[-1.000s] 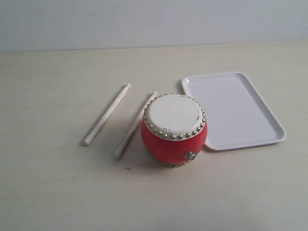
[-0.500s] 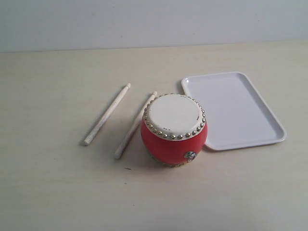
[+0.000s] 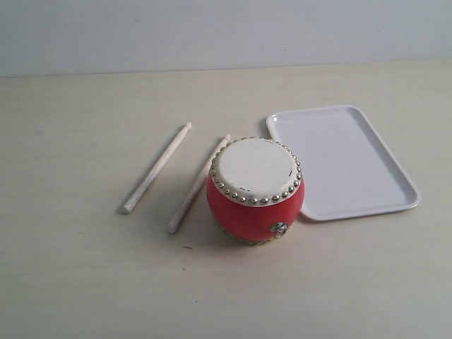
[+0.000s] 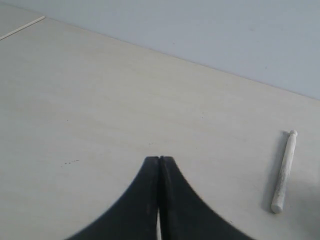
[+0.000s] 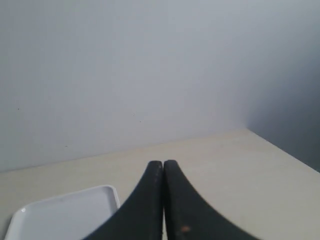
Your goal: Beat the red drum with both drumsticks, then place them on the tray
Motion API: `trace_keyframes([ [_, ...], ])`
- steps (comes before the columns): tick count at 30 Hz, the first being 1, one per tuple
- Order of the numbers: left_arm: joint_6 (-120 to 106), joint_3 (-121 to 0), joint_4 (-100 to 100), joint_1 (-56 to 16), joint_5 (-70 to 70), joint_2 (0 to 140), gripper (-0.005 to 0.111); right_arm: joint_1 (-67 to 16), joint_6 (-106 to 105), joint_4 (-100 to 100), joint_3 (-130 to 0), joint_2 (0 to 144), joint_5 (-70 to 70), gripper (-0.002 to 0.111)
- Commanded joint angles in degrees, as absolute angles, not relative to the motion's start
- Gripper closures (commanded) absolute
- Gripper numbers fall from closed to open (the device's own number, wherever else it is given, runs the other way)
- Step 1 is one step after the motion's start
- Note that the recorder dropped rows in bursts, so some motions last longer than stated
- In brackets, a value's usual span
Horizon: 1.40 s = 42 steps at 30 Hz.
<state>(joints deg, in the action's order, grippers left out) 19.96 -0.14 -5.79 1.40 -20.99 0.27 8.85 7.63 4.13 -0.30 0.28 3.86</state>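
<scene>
The red drum (image 3: 255,191) stands upright at the middle of the table, white skin up. Two pale drumsticks lie flat to its left: one (image 3: 155,168) apart from it, the other (image 3: 197,185) close against its side. The white tray (image 3: 341,159) lies just right of the drum and holds nothing. Neither arm shows in the exterior view. My left gripper (image 4: 159,159) is shut on nothing above bare table, with one drumstick (image 4: 284,171) lying off to its side. My right gripper (image 5: 163,163) is also shut and holds nothing, and a corner of the tray (image 5: 60,216) lies beside it.
A pale wooden tabletop (image 3: 85,282) runs back to a plain grey wall (image 3: 226,32). The right wrist view shows the table's edge (image 5: 285,150) with a shaded wall beyond it.
</scene>
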Motion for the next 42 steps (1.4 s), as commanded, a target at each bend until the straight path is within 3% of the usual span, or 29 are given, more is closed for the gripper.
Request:
trace_keyframes([
  [1,19.8,0.0,-5.7,1.5,-20.6,0.0,0.107,8.9,7.9,4.4,0.0,0.0,-1.9,0.108],
  [10,15.4,0.0,-11.9,1.5,-20.6,0.0,0.107,8.9,24.8,4.4,0.0,0.0,-14.9,0.108],
  [18,14.7,0.0,-12.8,1.5,-20.6,0.0,0.107,8.9,26.3,4.5,0.0,0.0,-12.1,0.108],
  [22,6.6,0.0,-23.2,1.5,-18.7,0.0,0.107,8.9,29.9,4.5,0.0,0.0,-9.3,0.108],
  [33,2.8,0.0,-32.8,1.5,12.3,0.0,0.107,8.9,36.5,4.5,0.0,0.0,-6.0,0.108],
  [42,3.8,0.0,-32.1,1.5,22.5,0.0,0.107,8.9,43.2,4.4,0.0,0.0,1.6,0.108],
])
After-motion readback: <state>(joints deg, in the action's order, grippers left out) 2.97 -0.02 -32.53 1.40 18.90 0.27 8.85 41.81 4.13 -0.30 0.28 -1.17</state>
